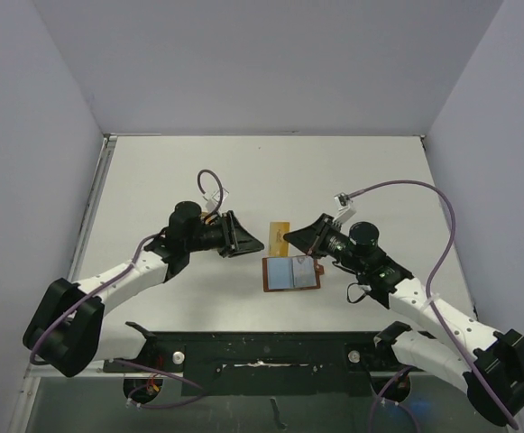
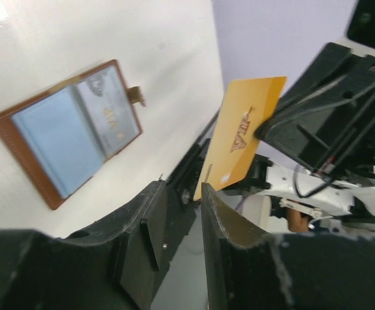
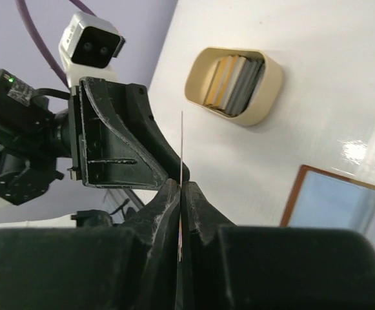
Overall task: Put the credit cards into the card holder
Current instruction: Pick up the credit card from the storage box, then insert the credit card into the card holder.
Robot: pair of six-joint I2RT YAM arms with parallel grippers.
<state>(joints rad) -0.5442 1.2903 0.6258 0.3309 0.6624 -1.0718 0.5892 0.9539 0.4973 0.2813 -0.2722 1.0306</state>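
**Figure: Orange card held between two grippers above the open card holder**

Nearest in my right wrist view, my right gripper (image 3: 181, 187) has its two black fingers pressed together on an orange-yellow plastic credit card (image 2: 242, 135). From here the card appears edge-on, as a thin pale line rising from between the fingertips.

My left gripper (image 2: 182, 194) faces it, fingers spread, with a dark gap between them wider than the card is thick. In my left wrist view the card's lower corner sits at the mouth of that gap. Whether it touches either finger cannot be told. The card stands tilted, printed face toward the left wrist camera, and its far edge is clamped in the right gripper's black jaws.

In the top view the card hangs between the two grippers, off the table, just beyond the far edge of the brown leather bifold card holder (image 1: 265, 275). The card holder lies open and flat on the white tabletop (image 3: 316, 51), near the right gripper. One half shows a pale blue rectangular card (image 2: 58, 139), the other a grey printed panel. A small brown snap tab (image 2: 135, 95) projects from one edge.

Farther off, in the right wrist view, a tan oblong tray with rounded ends (image 3: 269, 97) rests on the table. It holds a row of cards standing on edge (image 3: 232, 81), yellow and grey.
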